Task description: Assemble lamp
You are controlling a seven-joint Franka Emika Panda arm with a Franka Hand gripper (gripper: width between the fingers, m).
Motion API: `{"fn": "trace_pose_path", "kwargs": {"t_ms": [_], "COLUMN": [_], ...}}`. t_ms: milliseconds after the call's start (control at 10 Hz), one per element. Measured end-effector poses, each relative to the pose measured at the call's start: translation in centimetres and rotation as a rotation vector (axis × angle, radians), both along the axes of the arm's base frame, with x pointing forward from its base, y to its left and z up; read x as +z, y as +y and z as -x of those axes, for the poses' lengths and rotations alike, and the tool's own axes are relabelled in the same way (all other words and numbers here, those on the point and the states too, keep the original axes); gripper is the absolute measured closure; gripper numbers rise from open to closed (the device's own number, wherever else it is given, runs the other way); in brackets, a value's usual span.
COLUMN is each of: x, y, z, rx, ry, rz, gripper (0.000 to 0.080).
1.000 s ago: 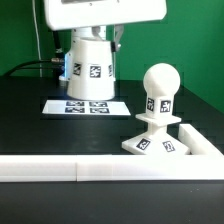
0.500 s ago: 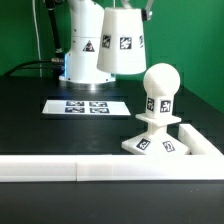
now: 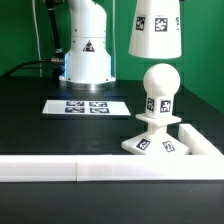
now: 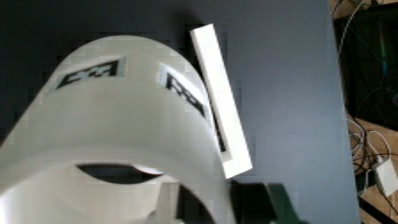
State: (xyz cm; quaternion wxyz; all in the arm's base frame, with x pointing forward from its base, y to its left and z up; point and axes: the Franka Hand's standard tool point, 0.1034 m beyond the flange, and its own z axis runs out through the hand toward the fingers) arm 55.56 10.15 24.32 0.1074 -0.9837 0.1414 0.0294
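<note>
You'll see the shade point(image 3: 156, 27) has travelled from beside the robot's base toward the exterior view's right and risen, now hanging above the bulb point(image 3: 161, 82); whether it sits squarely over it is hard to judge.

Black table point(image 3: 30, 110): marker board point(image 3: 86, 106), base point(image 3: 170, 143), border bars point(image 3: 110, 170).

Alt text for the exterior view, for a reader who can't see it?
A white lamp shade hangs in the air above the round bulb, which stands upright on the square base. The marker board lies flat on the black table.
</note>
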Motion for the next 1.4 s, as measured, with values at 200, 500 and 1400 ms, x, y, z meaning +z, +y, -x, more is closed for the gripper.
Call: {"fn": "trace_pose_path", "kwargs": {"t_ms": [200,500,1400], "x": [-1.7,-4.6,-9.5], "y": [1.1,0.9,-0.1], "z": [-0.8,-1.6,-2.3], "rx": [0.005,0.034,0.086], "ry": [-0.013,-0.024,-0.081], "rz": [0.006,0.015,0.039], "gripper": [0.0755,0.0755,0.0755]}}
